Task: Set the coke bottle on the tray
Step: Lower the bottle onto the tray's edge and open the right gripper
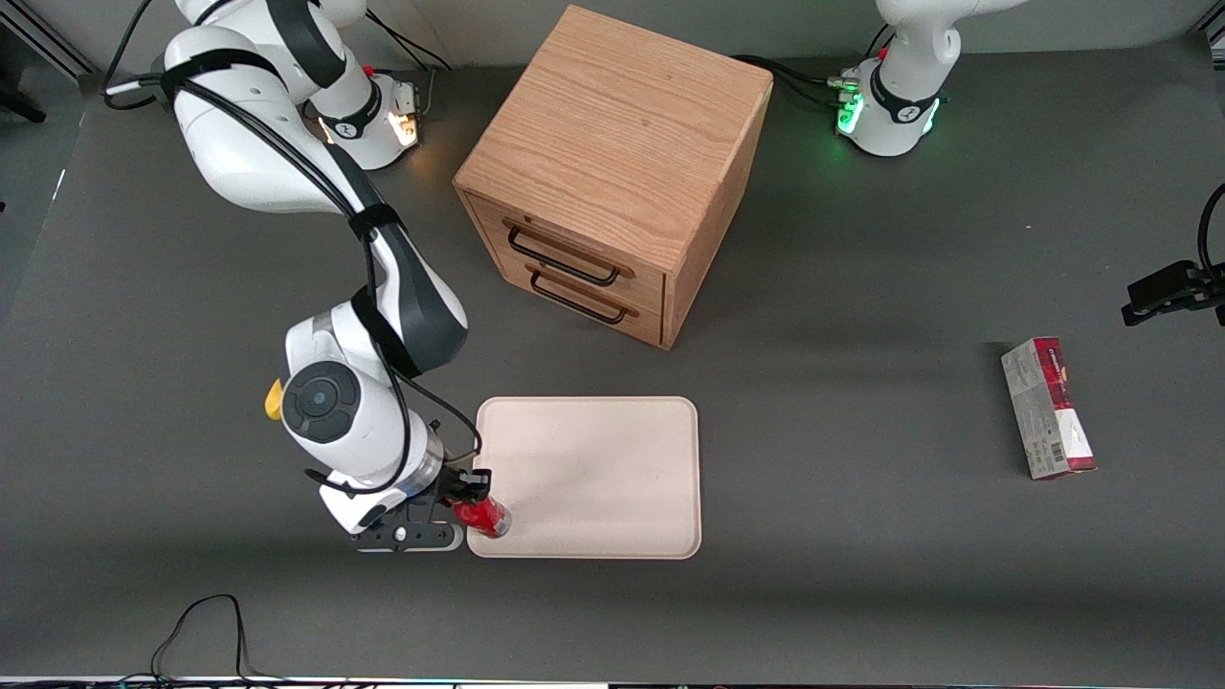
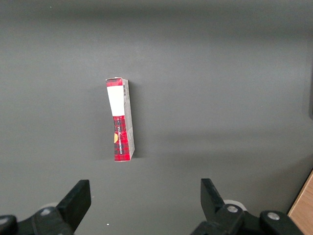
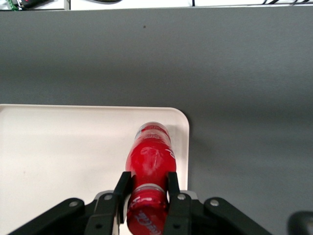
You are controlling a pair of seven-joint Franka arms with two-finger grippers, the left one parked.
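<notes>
The coke bottle [image 1: 483, 517] is a small red bottle, held over the corner of the tray [image 1: 593, 478] that is nearest the front camera and toward the working arm's end. The tray is pale cream with rounded corners and a low rim. My right gripper [image 1: 467, 496] is shut on the bottle near its cap end. In the right wrist view the two black fingers [image 3: 172, 188] clamp the bottle [image 3: 149, 156] at its neck, and its silvery base points away from the gripper [image 3: 146, 185] over the tray [image 3: 63, 156]. I cannot tell whether the bottle touches the tray.
A wooden drawer cabinet [image 1: 612, 172] stands farther from the front camera than the tray. A red-and-grey box [image 1: 1048, 407] lies toward the parked arm's end and also shows in the left wrist view [image 2: 121, 120]. A yellow object [image 1: 275, 400] peeks out beside my arm.
</notes>
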